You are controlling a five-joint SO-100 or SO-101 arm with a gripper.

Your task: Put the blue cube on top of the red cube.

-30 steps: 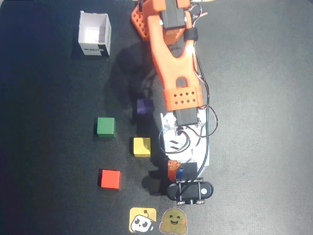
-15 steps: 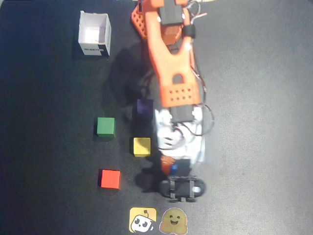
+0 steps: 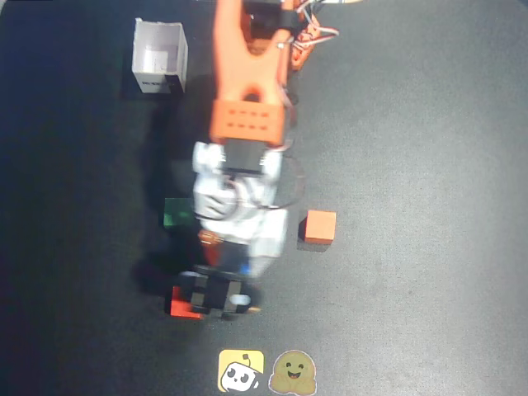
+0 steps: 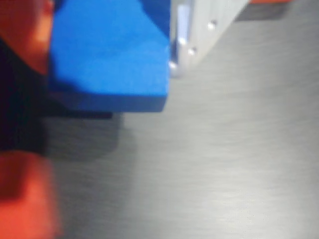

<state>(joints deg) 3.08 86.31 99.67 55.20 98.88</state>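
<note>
The small bright blue matte cube (image 4: pixel 109 50) fills the upper left of the wrist view, pinched in the hand (image 3: pixel 216 290) between an orange finger (image 4: pixel 27 30) at its 9 o'clock side and a pale grey finger (image 4: pixel 209 25) at its 3 o'clock side. It looks lifted off the dark grey surface (image 4: pixel 224 164), since a shadow lies beneath its lower edge, though the blur makes this uncertain. In the overhead view the arm covers the blue cube almost wholly.

The small bright red matte cube (image 3: pixel 180 305) shows in the overhead view only as a corner peeking out at about 8 o'clock from the hand, partly hidden under it. In the wrist view, a blurred red mass (image 4: pixel 25 199) at 7 o'clock is probably that cube.

Elsewhere on the surface, an orange cube (image 3: pixel 318 228) lies at 3 o'clock of the arm, well apart, a green cube (image 3: pixel 176 211) sits at 9 o'clock just beside the arm, and a white open box (image 3: pixel 160 56) stands at 11 o'clock.

The step in hand appears to be carrying the blue cube over the red one. The next move calls for centring it squarely above the red top face, lowering until the faces meet, then releasing without nudging the stack.
</note>
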